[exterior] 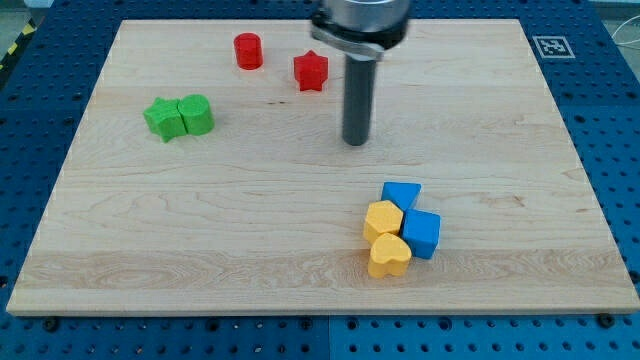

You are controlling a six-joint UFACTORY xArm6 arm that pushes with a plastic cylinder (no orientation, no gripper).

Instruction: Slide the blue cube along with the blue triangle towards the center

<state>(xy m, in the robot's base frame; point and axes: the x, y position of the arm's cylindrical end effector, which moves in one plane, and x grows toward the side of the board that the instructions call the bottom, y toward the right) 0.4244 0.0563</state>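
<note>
The blue cube (422, 233) sits at the view's lower right, touching the blue triangle (402, 194) just above and to its left. My tip (356, 142) rests on the board near its middle, up and to the left of the blue triangle, well apart from it. A yellow hexagon (382, 219) and a yellow heart (389, 256) press against the left side of the blue blocks.
A red cylinder (248, 50) and a red star (311, 70) lie near the view's top, left of the rod. A green star (164, 119) and a green block (197, 114) touch at the view's upper left. The wooden board (150, 220) lies on a blue perforated table.
</note>
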